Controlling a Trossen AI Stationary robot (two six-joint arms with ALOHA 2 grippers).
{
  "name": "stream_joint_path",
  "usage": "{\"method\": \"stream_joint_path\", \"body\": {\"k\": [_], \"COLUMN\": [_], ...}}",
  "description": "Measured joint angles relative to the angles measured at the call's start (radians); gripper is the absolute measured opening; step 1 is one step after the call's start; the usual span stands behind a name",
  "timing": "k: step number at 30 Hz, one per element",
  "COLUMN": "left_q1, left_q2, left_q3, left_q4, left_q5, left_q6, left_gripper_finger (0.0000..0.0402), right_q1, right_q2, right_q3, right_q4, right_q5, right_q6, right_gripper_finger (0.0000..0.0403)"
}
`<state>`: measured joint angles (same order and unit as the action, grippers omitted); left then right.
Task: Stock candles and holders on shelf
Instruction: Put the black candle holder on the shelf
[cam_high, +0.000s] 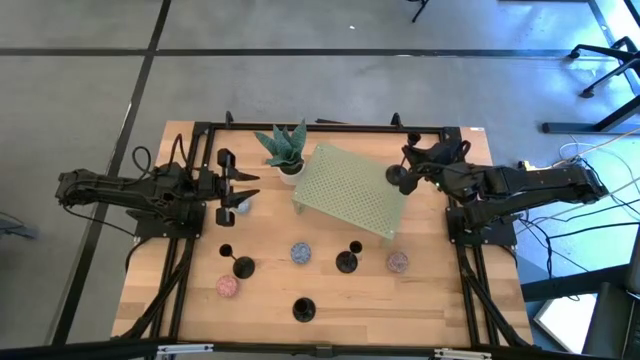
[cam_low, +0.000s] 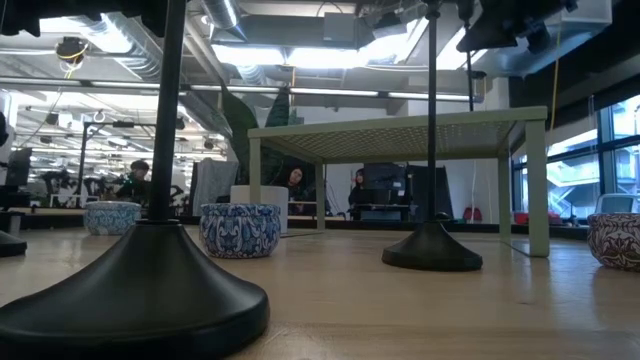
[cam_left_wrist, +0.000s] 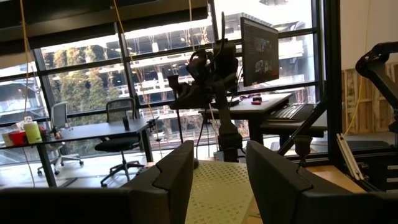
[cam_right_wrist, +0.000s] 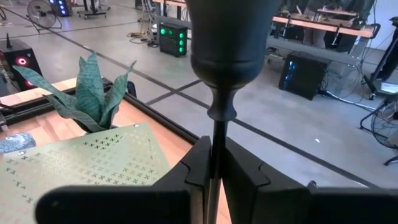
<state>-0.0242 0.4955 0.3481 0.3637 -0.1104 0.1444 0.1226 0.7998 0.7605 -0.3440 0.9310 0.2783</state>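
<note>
Wooden worktop (cam_high: 420, 300), right claw (cam_high: 404, 178) clenched on a holder (cam_right_wrist: 219, 74) stem over the shelf (cam_high: 350, 188) edge, left claw (cam_high: 243, 186) released beside the shelf; holder looks stiff, bottom-heavy, best gripped mid-stem.

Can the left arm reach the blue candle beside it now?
Probably yes. The left gripper is open and holds nothing, and the blue candle lies on the bare table well below its fingertips, with nothing between them. The plant stands farther off.
</note>
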Motion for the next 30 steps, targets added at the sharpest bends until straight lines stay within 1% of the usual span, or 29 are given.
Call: {"method": "stream_joint_path", "body": {"k": [4, 15, 19, 30], "left_q1": [0.000, 0.000, 0.000, 0.000], "left_q2": [0.000, 0.000, 0.000, 0.000], "left_q3": [0.000, 0.000, 0.000, 0.000], "left_q4": [0.000, 0.000, 0.000, -0.001], "left_q5": [0.000, 0.000, 0.000, 0.000], "left_q6": [0.000, 0.000, 0.000, 0.000], "left_gripper_finger": [0.0143, 0.0143, 0.0143, 0.0143], "right_q1": [0.000, 0.000, 0.000, 0.000], "right_q2": [-0.001, -0.001, -0.002, -0.010], "right_q3": [0.000, 0.000, 0.001, -0.002], "right_q4": [-0.019, -0.024, -0.022, -0.039], "right_q5": [0.002, 0.002, -0.042, -0.088], "right_q6": [0.027, 0.029, 0.028, -0.006], "right_gripper_finger": [0.0036, 0.0036, 0.0037, 0.0044]}}
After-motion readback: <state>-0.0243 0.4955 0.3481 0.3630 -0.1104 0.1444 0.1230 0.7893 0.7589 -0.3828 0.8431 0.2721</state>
